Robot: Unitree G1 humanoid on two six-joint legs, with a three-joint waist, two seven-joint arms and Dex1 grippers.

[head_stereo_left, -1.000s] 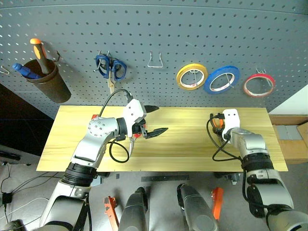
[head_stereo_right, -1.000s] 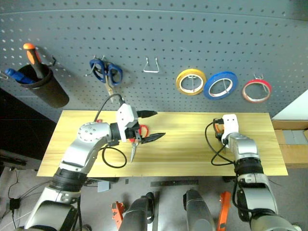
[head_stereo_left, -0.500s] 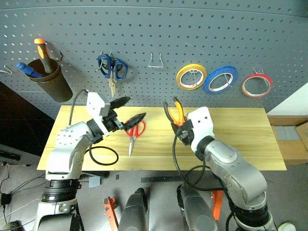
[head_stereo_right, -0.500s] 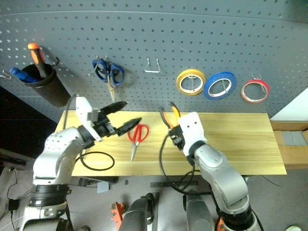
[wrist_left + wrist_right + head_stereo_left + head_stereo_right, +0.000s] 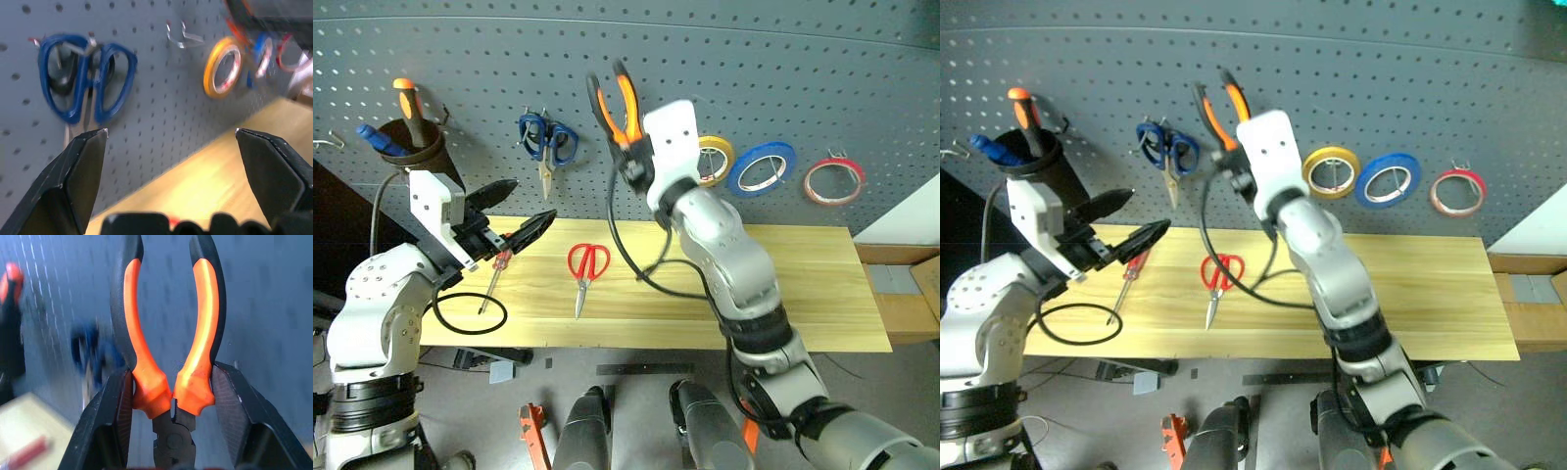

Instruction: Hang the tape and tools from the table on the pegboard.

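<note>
Two tools lie on the long light-wood table (image 5: 783, 294) in the left eye view: the red-handled scissors (image 5: 585, 272) and the slim red-handled screwdriver (image 5: 495, 277). The right gripper (image 5: 628, 157), raised before the dark grey-blue pegboard (image 5: 754, 69), pinches the orange-and-black needle-nose pliers (image 5: 615, 103) near the pivot, handles pointing up. The bare wire hook sits behind this gripper and cannot be seen here. Past it, on the side away from the other arm, hang the yellow tape roll (image 5: 717, 157), the blue tape roll (image 5: 764, 166) and the thin red tape roll (image 5: 833, 181), already on its hook.

The right eye view shows the left gripper (image 5: 1119, 220) spread wide and empty, just above the screwdriver; the scissors lie a little further out, toward the right arm, blades pointing to the table's near edge. By my judgement the left arm is the nearer to both.

Through the left wrist view, the wide black fingers (image 5: 73, 174) frame the blue-handled scissors (image 5: 85, 95) and, beyond them, the bare wire hook (image 5: 178, 36).

Seen from the right wrist view, the pliers stand upright between the pads, long axis in line with the gripper. The coming move likely turns on bringing the open handles over that hook.
</note>
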